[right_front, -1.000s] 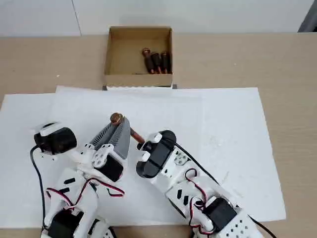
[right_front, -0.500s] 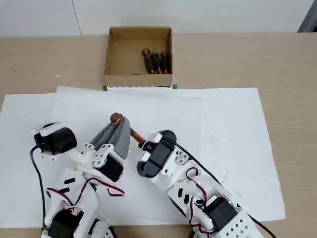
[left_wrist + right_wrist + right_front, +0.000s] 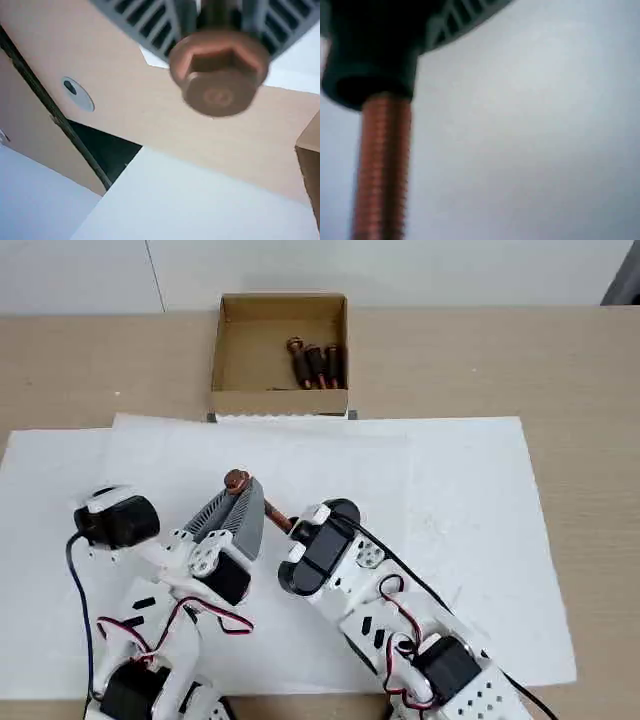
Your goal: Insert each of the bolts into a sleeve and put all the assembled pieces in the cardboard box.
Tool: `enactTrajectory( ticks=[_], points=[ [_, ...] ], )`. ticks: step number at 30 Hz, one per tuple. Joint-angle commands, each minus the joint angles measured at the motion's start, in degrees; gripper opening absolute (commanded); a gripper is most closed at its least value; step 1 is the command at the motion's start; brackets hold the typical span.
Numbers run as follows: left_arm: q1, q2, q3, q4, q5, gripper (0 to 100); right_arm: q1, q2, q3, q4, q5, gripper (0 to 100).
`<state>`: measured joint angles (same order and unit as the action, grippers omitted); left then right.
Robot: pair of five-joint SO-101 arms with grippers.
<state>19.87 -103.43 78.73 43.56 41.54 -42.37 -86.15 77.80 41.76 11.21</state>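
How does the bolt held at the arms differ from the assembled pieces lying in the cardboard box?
The bolt is clamped in the jaws of the left gripper, over the paper; the three assembled pieces lie loose in the cardboard box. The bolt's thread runs bare outside the dark sleeve; the assembled pieces look sleeved along their shanks. Both have copper-coloured heads.

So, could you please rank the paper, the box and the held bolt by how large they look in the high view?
1. Paper: by far the largest.
2. Box: clearly smaller.
3. Bolt: smallest, even allowing for the hidden part of its shaft.
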Motion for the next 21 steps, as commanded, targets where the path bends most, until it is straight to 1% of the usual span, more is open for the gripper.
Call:
enactTrajectory(
  ticks=[1, 5, 10, 21],
  points=[
    [0.4, -0.6, 0.1, -0.4, 0.0, 1, 0.1, -0.7, -4.2, -1.5, 0.6, 0.2],
    [0.7, -0.6, 0.1, -0.4, 0.1, 1, 0.1, -0.7, -4.1, -1.5, 0.6, 0.2],
    [3.9, -0.6, 0.1, -0.4, 0.1, 1, -0.8, -0.7, -4.1, -1.5, 0.6, 0.2],
    [3.8, -0.6, 1.5, -1.0, -2.8, 1, -0.8, -0.7, -4.1, -1.7, 0.6, 0.2]
  ],
)
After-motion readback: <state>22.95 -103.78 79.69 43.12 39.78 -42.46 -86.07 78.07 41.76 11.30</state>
